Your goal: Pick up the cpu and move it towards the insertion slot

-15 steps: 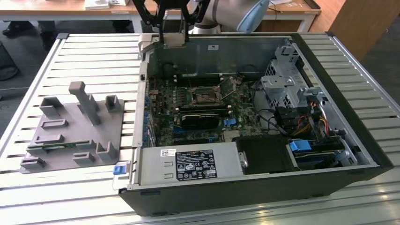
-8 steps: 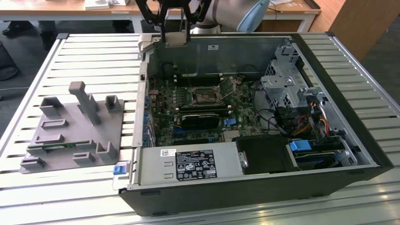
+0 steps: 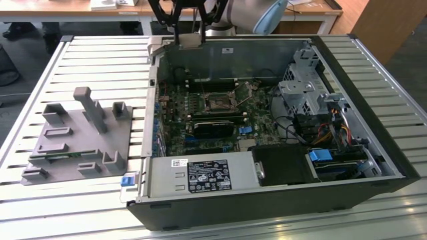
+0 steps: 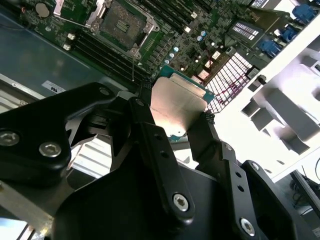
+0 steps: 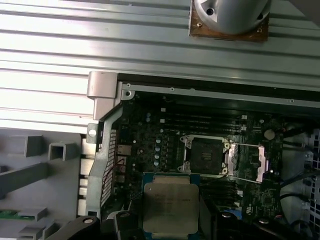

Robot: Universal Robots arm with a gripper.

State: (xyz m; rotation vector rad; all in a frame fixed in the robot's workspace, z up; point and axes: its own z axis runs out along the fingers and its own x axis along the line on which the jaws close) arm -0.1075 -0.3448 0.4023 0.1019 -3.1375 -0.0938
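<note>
Here the open computer case [image 3: 280, 125] fills the middle of the exterior view, the insertion slot [image 5: 205, 156] sitting mid-frame in the first wrist view. The cpu [image 5: 170, 209], low in that frame just below the slot, sits clamped flat between the pincer [image 4: 175, 120] fingers, well above the board.

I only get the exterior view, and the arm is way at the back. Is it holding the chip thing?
Observer: Yes. In both wrist views the end effector is shut on the cpu, one finger on each side.
Operator: Is the slot open?
Observer: In the first wrist view the slot is uncovered, with its metal frame flipped to one side.
Operator: Is the chip in yet?
Observer: No. The second wrist view shows it held up, apart from the slot.
</note>
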